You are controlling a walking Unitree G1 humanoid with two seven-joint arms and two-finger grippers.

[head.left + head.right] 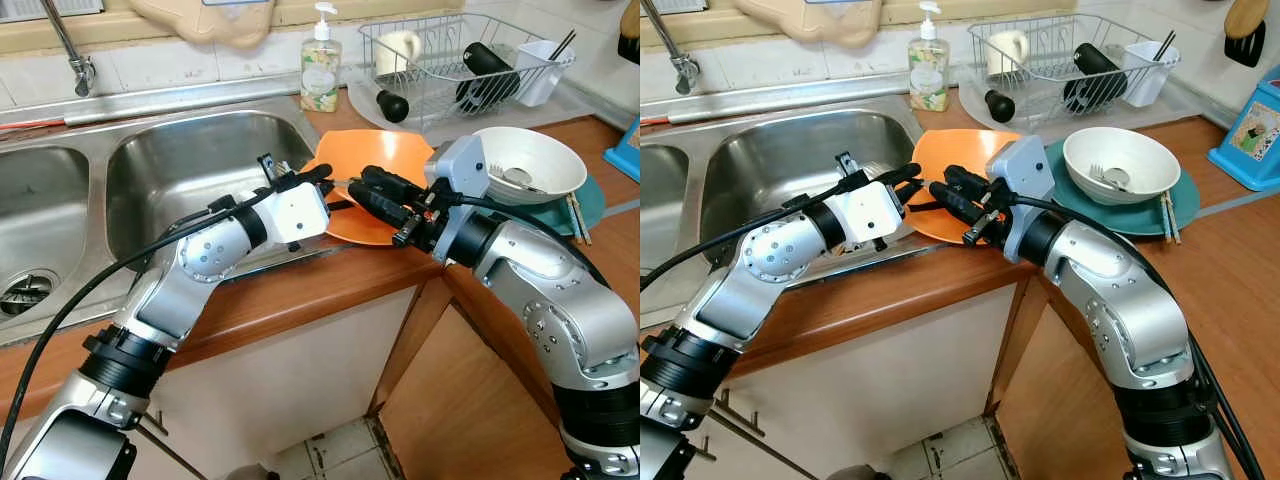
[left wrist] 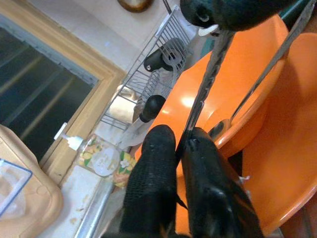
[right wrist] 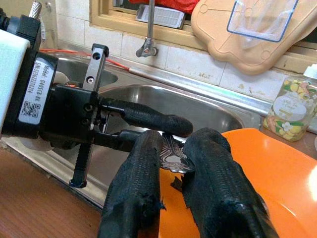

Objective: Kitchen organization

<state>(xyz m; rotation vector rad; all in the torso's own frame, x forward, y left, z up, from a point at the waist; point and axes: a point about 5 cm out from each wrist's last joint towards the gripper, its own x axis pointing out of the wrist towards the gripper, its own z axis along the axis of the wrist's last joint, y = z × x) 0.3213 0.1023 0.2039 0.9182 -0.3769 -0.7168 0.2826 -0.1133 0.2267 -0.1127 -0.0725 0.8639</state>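
Both grippers met over the orange plate [image 1: 385,185], which sat on the wooden counter [image 1: 300,300] at the sink's [image 1: 190,170] right rim. The left gripper [image 2: 181,148] had its two fingers pressed together on the thin metal shaft of a piece of cutlery [image 2: 205,87]; the right gripper [image 3: 171,158] had its fingers closed on the ornate handle end of what looked to be the same utensil [image 3: 173,156], so the piece was pinched at both ends and bridged the two tools just above the plate. Whether it was a fork or a spoon could not be told. Judged step: a hand-to-hand transfer of the utensil, probably bound for the dish rack [image 1: 470,60] behind, or for the white bowl [image 1: 530,160] on the teal plate [image 1: 1160,210], where other cutlery already lay. To do it well, one gripper would need to let go only after the other's hold was confirmed firm, since a thin shaft can pivot between pads. The receiving grip would be better near the handle's broad part than on the narrow shaft. The release should be a small opening and a straight withdrawal along the utensil's axis, keeping clear of the plate rim so the plate is not nudged toward the sink. Soap bottle [image 1: 321,60] stood well apart, no interference expected.
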